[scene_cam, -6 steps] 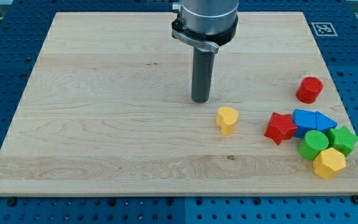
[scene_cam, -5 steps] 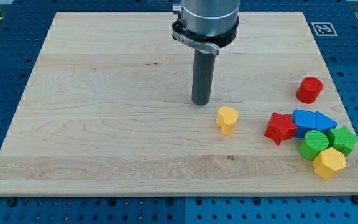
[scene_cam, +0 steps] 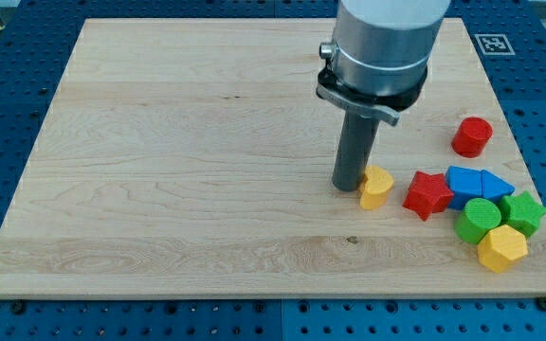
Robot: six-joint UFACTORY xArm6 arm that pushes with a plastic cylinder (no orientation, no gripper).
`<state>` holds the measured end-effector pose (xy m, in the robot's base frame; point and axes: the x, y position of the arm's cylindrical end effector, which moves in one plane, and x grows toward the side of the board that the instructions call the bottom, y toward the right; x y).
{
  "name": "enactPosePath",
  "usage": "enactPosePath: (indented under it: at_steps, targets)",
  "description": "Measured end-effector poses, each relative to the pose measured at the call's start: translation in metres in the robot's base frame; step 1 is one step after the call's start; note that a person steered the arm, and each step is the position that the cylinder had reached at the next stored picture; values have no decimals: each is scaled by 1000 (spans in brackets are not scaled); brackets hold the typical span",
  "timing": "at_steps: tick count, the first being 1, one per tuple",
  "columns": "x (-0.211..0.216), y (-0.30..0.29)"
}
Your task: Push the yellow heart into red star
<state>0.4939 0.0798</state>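
The yellow heart [scene_cam: 377, 188] lies on the wooden board right of centre, a short gap to the left of the red star [scene_cam: 428, 194]. My tip [scene_cam: 350, 185] rests on the board against the heart's left side, so tip, heart and star lie roughly in a line from left to right. The rod rises up to the arm's grey body at the view's top.
Right of the red star sit a blue block [scene_cam: 465, 183] and a blue triangle [scene_cam: 495, 184]. Below them are a green cylinder [scene_cam: 479, 221], a green star [scene_cam: 522, 212] and a yellow hexagon [scene_cam: 501, 248]. A red cylinder [scene_cam: 472, 136] stands apart, higher up.
My tip has moved right and down from above-left of the heart to touch its left side. The yellow heart has slid right, closer to the red star.
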Motion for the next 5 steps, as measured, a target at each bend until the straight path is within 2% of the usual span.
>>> enactPosePath:
  at_steps: [1,3,5]
  targets:
    - [-9,3]
    - [19,14]
    - [26,22]
